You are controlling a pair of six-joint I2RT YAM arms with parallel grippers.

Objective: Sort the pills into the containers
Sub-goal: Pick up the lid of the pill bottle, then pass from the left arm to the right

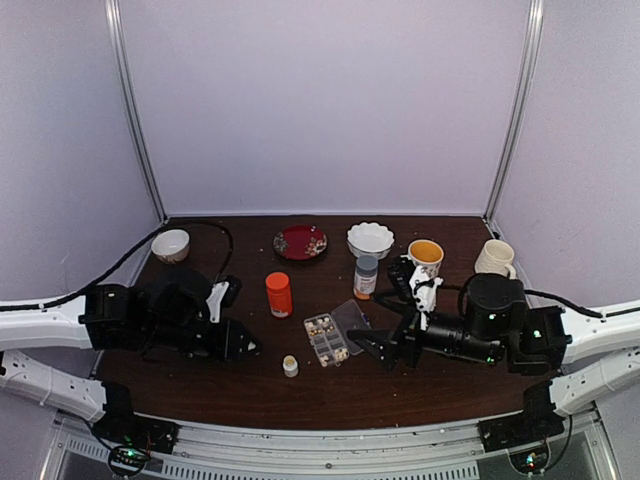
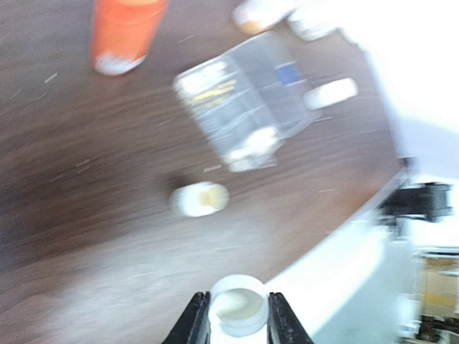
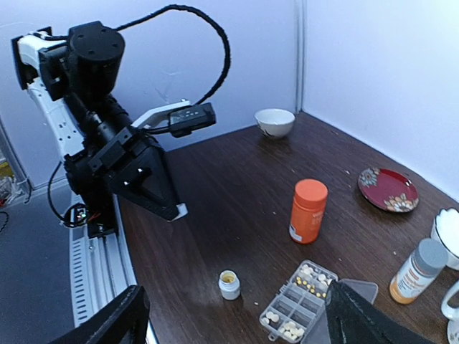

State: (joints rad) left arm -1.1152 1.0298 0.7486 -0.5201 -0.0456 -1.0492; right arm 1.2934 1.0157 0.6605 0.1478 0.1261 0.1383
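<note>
The left gripper (image 1: pixel 242 346) is pinched on a white vial (image 2: pixel 238 307), which is caught at the fingertips only. The right gripper (image 1: pixel 368 347) is spread wide and holds nothing, just right of the box (image 1: pixel 327 338) at lower centre of the top view. Pills (image 3: pixel 310 274) are seen in several cells of the box, whose lid is thrown open.

With so shallow a hold, the vial could be twisted loose or dropped and whatever it carries scattered over the table (image 1: pixel 330 400). If it is tipped too fast, pills could be spilled past the small cells or into the wrong one. The box could also be nudged by the right gripper.

Counted: one box, two vials, the second (image 1: pixel 290 366) lower left of the box, one orange bottle (image 1: pixel 279 294), one grey-capped bottle (image 1: pixel 366 277), one red plate (image 1: pixel 300 242), two bowls (image 1: pixel 170 245) (image 1: pixel 370 240), two mugs (image 1: pixel 425 255) (image 1: pixel 495 258). The pills cannot be counted.
</note>
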